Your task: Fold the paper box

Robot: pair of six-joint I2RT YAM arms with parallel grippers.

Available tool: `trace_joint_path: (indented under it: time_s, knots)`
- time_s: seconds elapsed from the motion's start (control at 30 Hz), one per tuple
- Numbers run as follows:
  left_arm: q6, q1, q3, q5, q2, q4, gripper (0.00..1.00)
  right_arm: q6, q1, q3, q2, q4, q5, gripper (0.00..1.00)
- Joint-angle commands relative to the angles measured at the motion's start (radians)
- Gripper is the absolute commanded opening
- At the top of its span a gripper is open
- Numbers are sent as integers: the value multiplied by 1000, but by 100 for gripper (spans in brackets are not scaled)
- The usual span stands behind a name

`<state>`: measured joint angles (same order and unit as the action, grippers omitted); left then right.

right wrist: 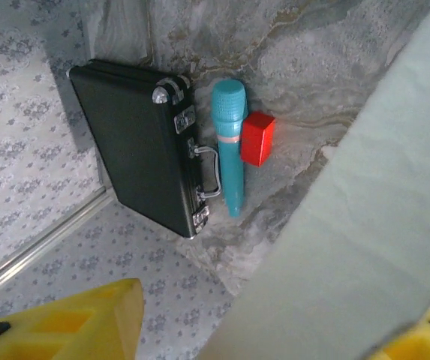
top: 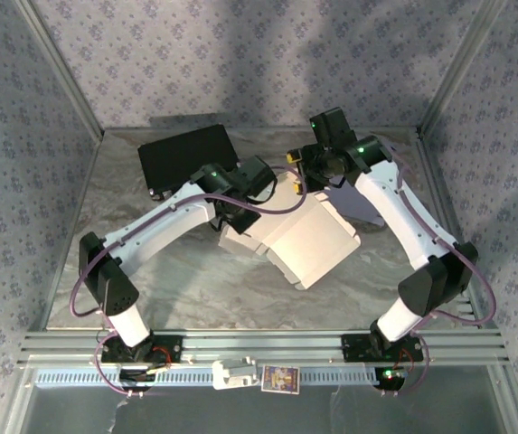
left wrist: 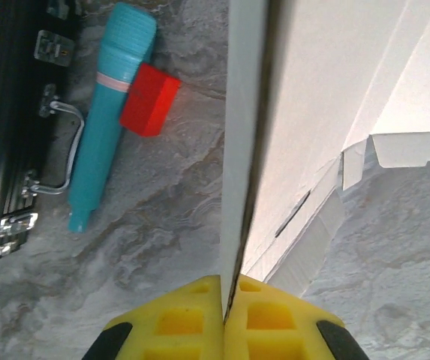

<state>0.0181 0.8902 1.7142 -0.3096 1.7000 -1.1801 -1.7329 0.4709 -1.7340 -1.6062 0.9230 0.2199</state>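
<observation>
Marbled grey table (top: 195,289); white creased paper box (top: 317,240).

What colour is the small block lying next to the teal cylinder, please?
The block is red, clearest in the left wrist view.

Paper box (top: 313,240) blocks mid-table; case (right wrist: 139,142), marker (right wrist: 230,142), block (right wrist: 257,139) crowd far left.
</observation>
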Motion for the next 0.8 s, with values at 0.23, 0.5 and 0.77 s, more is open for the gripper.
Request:
trace_joint_path:
  time_s: [0.23, 0.5, 0.77]
  knots:
    - [88, 37, 46, -220, -5, 0, 0, -1, -71, 47, 6, 17, 154, 27]
    - [111, 45, 41, -296, -44, 79, 31, -8, -121, 91, 32, -18, 208, 8]
    - [21, -40, -336, 31, -365, 383, 64, -67, -201, 141, 52, -77, 280, 0]
